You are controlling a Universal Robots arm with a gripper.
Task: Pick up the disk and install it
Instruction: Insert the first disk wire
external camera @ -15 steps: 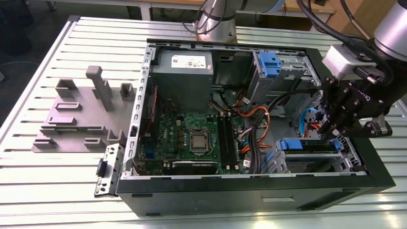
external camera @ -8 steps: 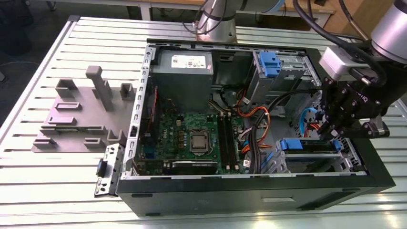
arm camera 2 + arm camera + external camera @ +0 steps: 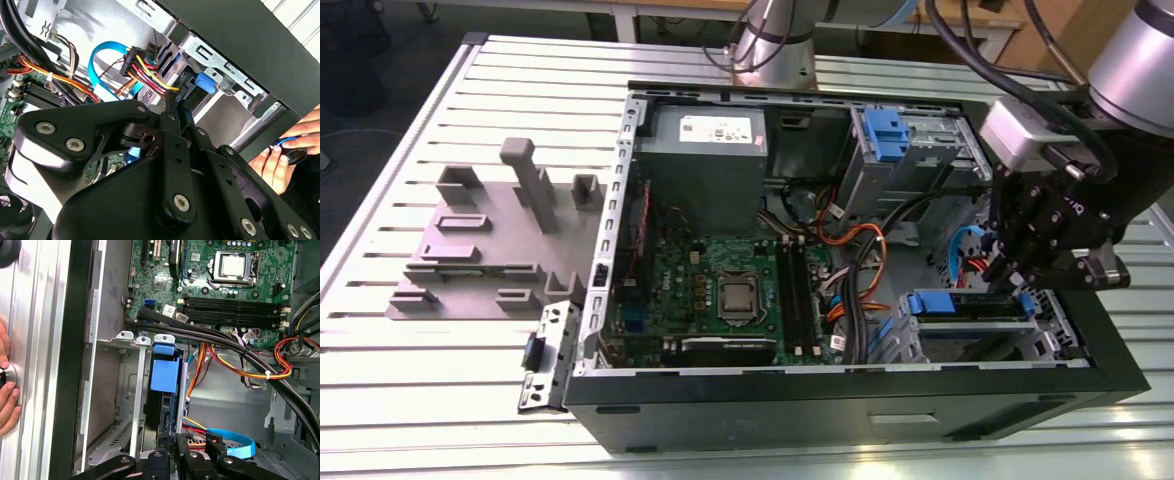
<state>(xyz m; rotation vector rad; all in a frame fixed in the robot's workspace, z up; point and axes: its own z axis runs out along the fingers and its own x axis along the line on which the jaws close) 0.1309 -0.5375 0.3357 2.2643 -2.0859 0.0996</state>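
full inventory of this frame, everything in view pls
computer case: 1, black, open, on the table
motherboard: 1, green, case floor
power supply: 1, grey with white sticker, case's far corner
disk: 1, blue-railed, in the drive bay at the case's near corner on the exterior view's right, under the claw
blue clip: 1, upper bay
cables: several, orange, red, yellow, black, blue
fixture blocks: 1 set, grey, exterior view's left
table: 1, slatted silver
person's hand: beside case
claw: 1, black, over the disk
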